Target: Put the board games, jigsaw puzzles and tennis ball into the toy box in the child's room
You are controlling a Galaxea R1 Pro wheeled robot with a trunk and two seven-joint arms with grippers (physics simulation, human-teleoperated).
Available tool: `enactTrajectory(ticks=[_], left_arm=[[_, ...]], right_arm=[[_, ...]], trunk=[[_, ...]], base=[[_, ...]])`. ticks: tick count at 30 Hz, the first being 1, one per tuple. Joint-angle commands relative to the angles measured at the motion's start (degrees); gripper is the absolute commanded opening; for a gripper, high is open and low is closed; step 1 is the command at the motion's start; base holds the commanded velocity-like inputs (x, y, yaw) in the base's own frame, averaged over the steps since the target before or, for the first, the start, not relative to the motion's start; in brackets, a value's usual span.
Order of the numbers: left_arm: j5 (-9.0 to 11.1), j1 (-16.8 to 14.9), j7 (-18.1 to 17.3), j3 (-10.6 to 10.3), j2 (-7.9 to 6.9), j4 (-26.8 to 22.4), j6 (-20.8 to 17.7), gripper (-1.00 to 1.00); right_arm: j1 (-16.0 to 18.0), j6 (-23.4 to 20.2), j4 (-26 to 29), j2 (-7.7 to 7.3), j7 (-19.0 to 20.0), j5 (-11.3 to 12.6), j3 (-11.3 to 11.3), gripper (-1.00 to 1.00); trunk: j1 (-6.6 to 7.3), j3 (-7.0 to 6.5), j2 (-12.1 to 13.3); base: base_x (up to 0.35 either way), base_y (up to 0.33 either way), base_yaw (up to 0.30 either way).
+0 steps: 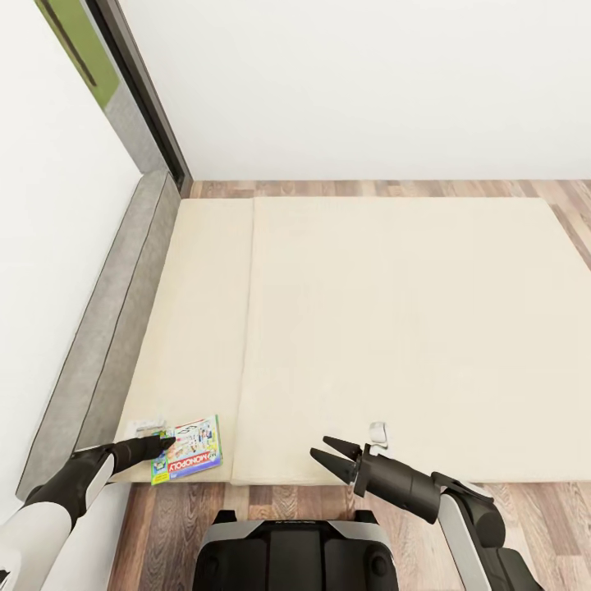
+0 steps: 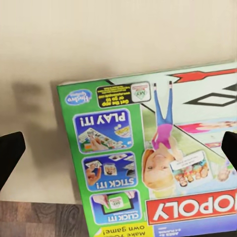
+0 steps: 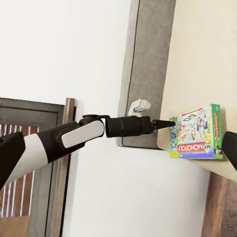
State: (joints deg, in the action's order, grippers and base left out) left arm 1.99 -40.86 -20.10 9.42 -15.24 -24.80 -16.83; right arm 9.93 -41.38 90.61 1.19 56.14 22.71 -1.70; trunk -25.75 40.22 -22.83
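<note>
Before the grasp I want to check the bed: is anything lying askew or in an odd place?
The Monopoly box lies at the near left corner of the bed, turned slightly against the mattress edge, its corner overhanging the floor. The left gripper is at its edge.

Monopoly box (image 2: 163,158) — "PLAY IT!" | "STICK IT!" | "CLICK IT!" | perhaps "own game!"

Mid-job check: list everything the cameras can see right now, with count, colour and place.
Monopoly board game: one, green-edged with red logo, flat at the bed's near left corner.
Bed: one, cream mattress, grey frame edge along the wall.
Small white objects: two, near bed edge; unclear what they are.
Floor: wood planks.
Walls: white.
Left gripper: black, open, at the game's left end.
Right gripper: black, open, over the bed's near edge.
</note>
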Motion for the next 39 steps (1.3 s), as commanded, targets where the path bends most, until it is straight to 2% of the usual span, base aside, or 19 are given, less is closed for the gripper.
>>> enactTrajectory(ticks=[1, 4, 10, 13, 28, 39], left_arm=[[0.21, -0.01, -0.29, 0.35, 0.03, -0.08, -0.54, 1.0], [0.21, 0.0, -0.29, 0.34, 0.05, -0.08, -0.48, 1.0], [0.21, -0.01, -0.29, 0.34, 0.1, -0.07, -0.41, 1.0], [0.21, -0.01, -0.29, 0.34, 0.11, -0.07, -0.4, 1.0], [0.21, -0.01, -0.29, 0.34, 0.12, -0.05, -0.4, 1.0], [0.21, -0.01, -0.29, 0.32, 0.44, -0.06, -0.4, 1.0]], right_arm=[[0.04, -0.42, 0.03, 0.03, 0.2, 0.17, -0.12, 1.0], [0.07, -0.77, 0.07, -0.01, 1.44, 0.5, -0.22, 1.0], [0.01, -1.2, 0.16, -0.48, 9.76, 4.89, -0.5, 1.0], [-0.14, -1.09, 0.17, -0.52, 11.43, 5.85, -1.17, 1.0], [-0.51, -0.14, 0.18, -0.2, 12.7, 6.51, -3.51, 1.0], [-0.54, -0.11, 0.18, -0.13, 12.68, 6.49, -3.75, 1.0]], trunk=[[-0.03, 0.06, -0.08], [-0.03, 0.06, -0.08], [-0.03, 0.06, -0.08], [-0.03, 0.06, -0.08], [-0.03, 0.06, -0.08], [-0.03, 0.42, -0.08]], base=[[0.0, 0.0, 0.0], [0.0, 0.0, 0.0], [0.0, 0.0, 0.0], [0.0, 0.0, 0.0], [0.0, 0.0, 0.0], [0.0, 0.0, 0.0]])
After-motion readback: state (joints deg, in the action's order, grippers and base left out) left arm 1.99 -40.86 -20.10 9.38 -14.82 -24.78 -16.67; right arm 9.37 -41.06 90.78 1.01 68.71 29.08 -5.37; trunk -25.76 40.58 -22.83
